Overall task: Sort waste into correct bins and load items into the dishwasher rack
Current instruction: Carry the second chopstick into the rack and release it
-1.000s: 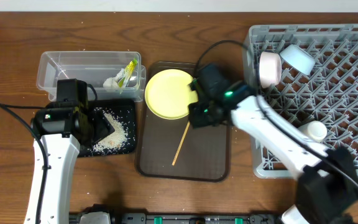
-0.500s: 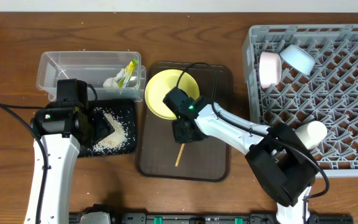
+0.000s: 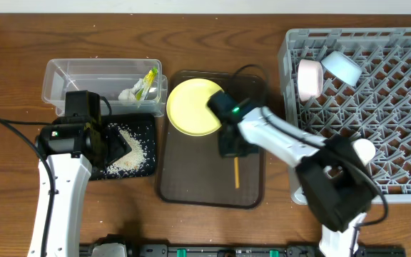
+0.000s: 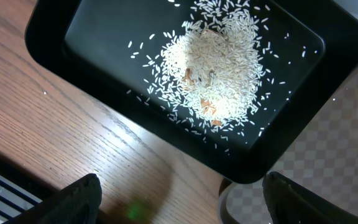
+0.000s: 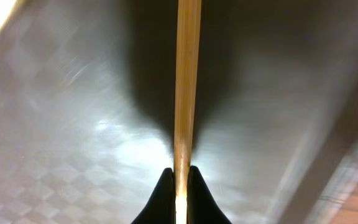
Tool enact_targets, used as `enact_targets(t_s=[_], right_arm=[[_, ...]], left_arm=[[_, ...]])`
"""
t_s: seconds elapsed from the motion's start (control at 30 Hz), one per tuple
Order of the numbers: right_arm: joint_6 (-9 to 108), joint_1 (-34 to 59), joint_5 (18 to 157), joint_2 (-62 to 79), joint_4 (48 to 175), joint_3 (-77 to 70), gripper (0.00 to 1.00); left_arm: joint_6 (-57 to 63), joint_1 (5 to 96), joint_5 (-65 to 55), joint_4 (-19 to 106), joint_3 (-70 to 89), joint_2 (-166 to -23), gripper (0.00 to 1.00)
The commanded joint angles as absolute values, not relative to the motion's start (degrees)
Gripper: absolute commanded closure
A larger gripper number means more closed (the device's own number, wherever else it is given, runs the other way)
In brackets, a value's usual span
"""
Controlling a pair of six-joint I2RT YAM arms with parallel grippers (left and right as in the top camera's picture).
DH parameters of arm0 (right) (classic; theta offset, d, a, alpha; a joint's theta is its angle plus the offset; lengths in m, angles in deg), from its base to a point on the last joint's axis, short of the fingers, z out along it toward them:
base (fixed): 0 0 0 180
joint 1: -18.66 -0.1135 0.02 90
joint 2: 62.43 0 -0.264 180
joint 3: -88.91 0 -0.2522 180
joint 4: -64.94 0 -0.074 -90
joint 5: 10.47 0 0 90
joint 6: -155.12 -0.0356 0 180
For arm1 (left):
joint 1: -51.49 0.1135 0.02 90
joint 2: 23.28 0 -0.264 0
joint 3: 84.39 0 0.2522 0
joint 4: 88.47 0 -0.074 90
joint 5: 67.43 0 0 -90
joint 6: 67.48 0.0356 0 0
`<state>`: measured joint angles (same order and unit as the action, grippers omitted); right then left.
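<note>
My right gripper (image 3: 232, 148) is shut on a wooden chopstick (image 3: 236, 173), (image 5: 187, 81) and holds it over the brown serving tray (image 3: 184, 182). Only one chopstick shows. The yellow plate (image 3: 193, 107) lies at the tray's far end, next to that gripper. My left gripper (image 4: 179, 208) is open and empty, above the black tray (image 3: 145, 123), (image 4: 92, 56), which holds white rice scraps (image 4: 219, 74). The clear tub (image 3: 70, 77) holds the snack wrapper (image 3: 148, 80) and the tissue (image 3: 127, 93). The grey rack (image 3: 398, 107) holds a white bowl (image 3: 309, 78), a blue bowl (image 3: 342, 66) and a pale cup (image 3: 359, 148).
The brown serving tray sits between the black tray and the rack. Bare wooden table (image 3: 6, 164) lies to the left and along the front edge. The right arm stretches from the front right across the rack's near corner.
The right gripper has shifted a little to the right over the tray with the chopstick, which now points toward the front edge instead of slanting left. The left arm has not moved.
</note>
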<state>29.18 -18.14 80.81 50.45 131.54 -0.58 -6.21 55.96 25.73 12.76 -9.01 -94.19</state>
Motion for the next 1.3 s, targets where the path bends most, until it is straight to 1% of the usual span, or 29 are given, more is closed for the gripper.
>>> enact_targets(t_s=[0.0,0.3,0.4,0.53,0.73,1.0,1.07,1.13,1.27], right_arm=[[35.2,-13.0,79.5,42.7,132.9,-0.2,0.99],[52.1,-0.2,79.6,27.0,139.2,-0.2,0.99],[57.0,3.9,79.6,24.0,142.5,-0.2,0.99],[61.8,7.9,79.6,23.7,146.2,-0.3,0.99],[63.1,10.2,79.5,26.3,147.5,-1.5,0.98],[63.1,10.2,79.6,31.0,146.7,-1.7,0.93],[63.1,10.2,79.6,31.6,146.6,-1.7,0.89],[63.1,10.2,79.6,31.9,146.5,-1.7,0.82],[63.0,10.2,79.6,31.9,146.0,-1.7,0.79]], left_arm=[[-6.9,56.2,26.0,12.4,-8.6,-94.0,0.14],[-6.9,56.2,26.0,12.5,-8.6,-94.0,0.14],[-6.9,56.2,26.0,12.5,-8.6,-94.0,0.14],[-7.0,56.2,26.0,12.5,-8.6,-94.0,0.14],[-7.0,56.2,26.0,12.4,-8.6,-94.0,0.14],[-6.9,56.2,26.0,12.4,-8.6,-94.0,0.14],[-6.9,56.2,26.0,12.4,-8.6,-94.0,0.14],[-6.9,56.2,26.0,12.5,-8.6,-94.0,0.14],[-6.9,56.2,26.0,12.5,-8.6,-94.0,0.14]])
